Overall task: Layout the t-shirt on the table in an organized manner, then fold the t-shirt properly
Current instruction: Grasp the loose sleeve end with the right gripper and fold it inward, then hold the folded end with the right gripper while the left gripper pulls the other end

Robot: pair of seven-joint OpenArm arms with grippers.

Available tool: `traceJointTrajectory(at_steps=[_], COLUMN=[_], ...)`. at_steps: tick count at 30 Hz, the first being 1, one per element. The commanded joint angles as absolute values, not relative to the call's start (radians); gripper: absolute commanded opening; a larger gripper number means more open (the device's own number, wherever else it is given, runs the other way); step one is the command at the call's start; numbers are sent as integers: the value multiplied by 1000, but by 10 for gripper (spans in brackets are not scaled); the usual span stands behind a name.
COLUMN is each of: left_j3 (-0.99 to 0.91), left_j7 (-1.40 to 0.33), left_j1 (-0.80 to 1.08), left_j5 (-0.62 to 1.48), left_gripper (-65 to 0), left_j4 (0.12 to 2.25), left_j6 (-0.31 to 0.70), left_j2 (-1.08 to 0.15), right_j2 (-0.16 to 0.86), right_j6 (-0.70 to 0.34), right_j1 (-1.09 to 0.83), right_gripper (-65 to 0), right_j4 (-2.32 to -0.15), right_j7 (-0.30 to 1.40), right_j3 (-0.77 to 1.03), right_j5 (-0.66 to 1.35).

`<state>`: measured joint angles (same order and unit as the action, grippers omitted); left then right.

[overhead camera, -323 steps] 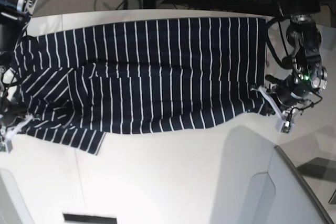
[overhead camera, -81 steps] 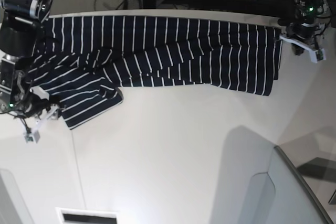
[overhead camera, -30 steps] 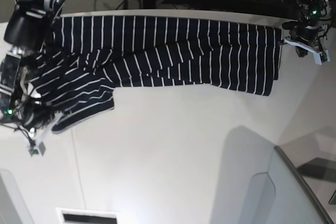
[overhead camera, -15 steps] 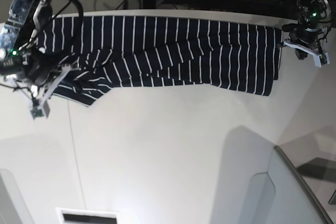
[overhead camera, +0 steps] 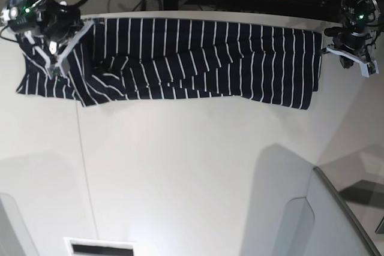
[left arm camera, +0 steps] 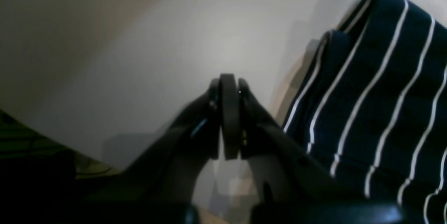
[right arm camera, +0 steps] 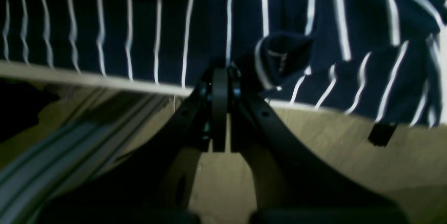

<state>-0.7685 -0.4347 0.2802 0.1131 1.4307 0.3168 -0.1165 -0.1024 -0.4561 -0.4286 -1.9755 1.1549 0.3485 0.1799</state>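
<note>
Most of what I see from the base camera is the table, a broad pale top with a thin seam line running down its left part. Along its far edge lies the t-shirt, stretched into a long dark band of white stripes from one side of the table to the other, its near edge stepped and rumpled and its left end bunched into a lower flap.

On my right arm, which sits at the base view's left, the right gripper is over the shirt's left end. Its wrist camera shows the jaws pressed together, and a small curl of striped cloth stands just beside their tip; I cannot tell from the blur whether any cloth is caught between them. Beyond the tip the shirt spreads across the table edge, with floor below.

On my left arm, at the base view's right, the left gripper hangs just off the shirt's right end, beside the hem that lies on the table top. Its wrist camera shows the jaws closed with nothing between them, bare table behind, and the striped cloth lying to the right of the tip, apart from it.
</note>
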Motion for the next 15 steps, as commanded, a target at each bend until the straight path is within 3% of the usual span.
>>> traceJointTrajectory(at_steps=[1,15], left_j3=[-773,-773], left_j7=[-415,-415], left_j1=[278,278], left_j5=[120,119], left_gripper=[-650,-650], left_j4=[1446,1446], left_j6=[312,312], left_j2=[-133,-133], right_j2=[-102,-85], right_j6=[-458,-456], right_j1=[-438,-421], right_gripper=[-650,-650], right_j4=[-1991,-1922], right_j7=[1142,1082], right_j3=[344,343], right_j5=[191,188])
